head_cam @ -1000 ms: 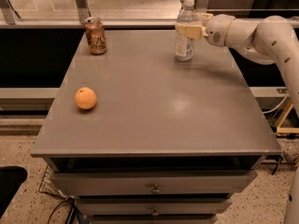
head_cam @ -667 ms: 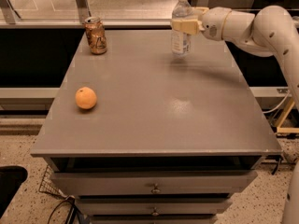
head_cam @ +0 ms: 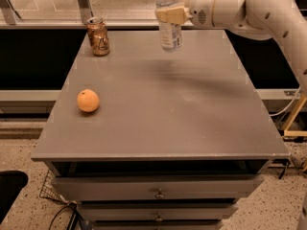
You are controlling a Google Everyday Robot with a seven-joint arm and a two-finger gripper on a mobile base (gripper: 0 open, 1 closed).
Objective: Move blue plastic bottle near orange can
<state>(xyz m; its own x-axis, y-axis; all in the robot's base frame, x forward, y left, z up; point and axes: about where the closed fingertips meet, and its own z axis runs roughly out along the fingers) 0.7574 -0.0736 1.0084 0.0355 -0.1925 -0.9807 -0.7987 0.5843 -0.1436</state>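
The gripper [head_cam: 172,15], top centre of the frame, has its jaws clamped on the blue plastic bottle [head_cam: 169,34] — upright, seemingly clear of the bench [head_cam: 158,128]. The orange can [head_cam: 98,36] stands apart at upper left — the carry should run leftward.

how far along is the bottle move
Done: the gripper is shut on the blue plastic bottle, which hangs upright off the table. In hand: the carry, with a gap to the orange can at the back corner. Left: bring it beside the can and set it down.
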